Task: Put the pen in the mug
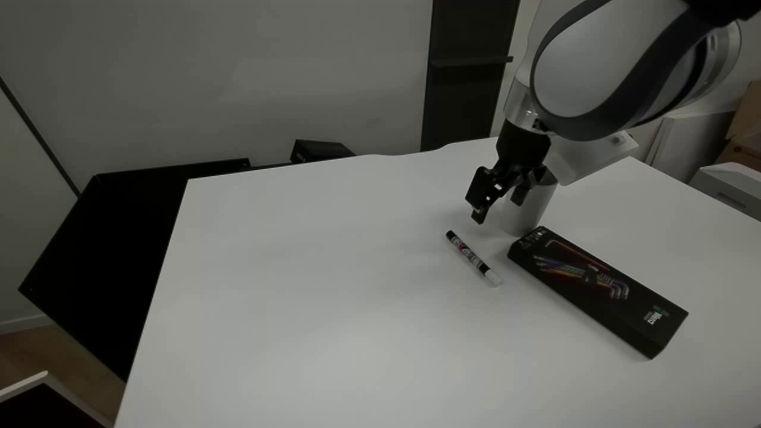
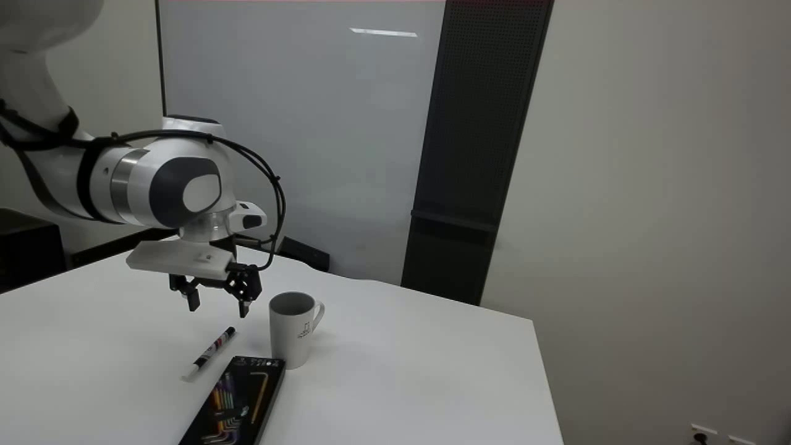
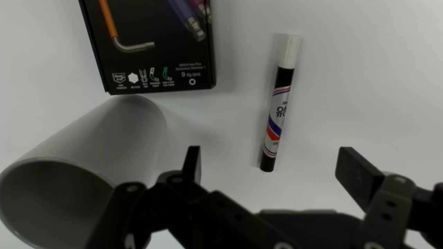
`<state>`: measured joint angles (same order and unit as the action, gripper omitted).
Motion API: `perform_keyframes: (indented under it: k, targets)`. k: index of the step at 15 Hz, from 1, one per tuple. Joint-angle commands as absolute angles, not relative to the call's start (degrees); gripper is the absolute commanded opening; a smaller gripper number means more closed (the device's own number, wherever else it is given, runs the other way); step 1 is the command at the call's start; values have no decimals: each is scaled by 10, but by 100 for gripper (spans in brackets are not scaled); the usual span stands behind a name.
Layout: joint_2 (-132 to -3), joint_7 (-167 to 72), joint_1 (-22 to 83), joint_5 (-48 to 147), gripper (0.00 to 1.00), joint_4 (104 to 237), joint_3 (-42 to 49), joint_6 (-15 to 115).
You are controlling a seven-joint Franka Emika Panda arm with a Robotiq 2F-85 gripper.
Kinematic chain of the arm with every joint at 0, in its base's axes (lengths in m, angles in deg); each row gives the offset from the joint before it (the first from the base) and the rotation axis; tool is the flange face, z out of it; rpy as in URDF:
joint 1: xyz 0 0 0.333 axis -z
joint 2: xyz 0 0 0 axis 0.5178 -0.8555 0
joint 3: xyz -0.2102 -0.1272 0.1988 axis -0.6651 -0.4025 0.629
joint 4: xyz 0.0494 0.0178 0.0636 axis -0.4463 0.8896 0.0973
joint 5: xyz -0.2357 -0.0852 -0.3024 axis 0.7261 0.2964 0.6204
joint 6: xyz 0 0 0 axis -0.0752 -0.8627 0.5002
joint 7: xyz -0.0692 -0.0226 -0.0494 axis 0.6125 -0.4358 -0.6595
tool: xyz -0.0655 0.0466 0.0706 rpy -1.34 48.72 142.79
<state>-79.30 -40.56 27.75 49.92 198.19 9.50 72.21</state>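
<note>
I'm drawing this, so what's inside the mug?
Only grey inner wall shows inside the mug, with nothing poking out. Its bottom can't be seen: too dark in the wrist view, where the tool also covers part of the opening.

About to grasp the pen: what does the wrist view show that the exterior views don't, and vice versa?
Only wrist: the black end of the pen between the fingertips of the open gripper; legible "pcs." print on the black box.
Only exterior: the robot arm, edges of the table and, in an exterior view, the handle of the mug.
Shared: pen, black box, mug, open gripper.
</note>
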Motion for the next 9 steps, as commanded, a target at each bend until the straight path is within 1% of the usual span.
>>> perform_keyframes:
  k: [1,9]
  targets:
    - [-830,-412,280,490,100,1937,96,702]
    - [-873,-415,277,482,100,1912,99,706]
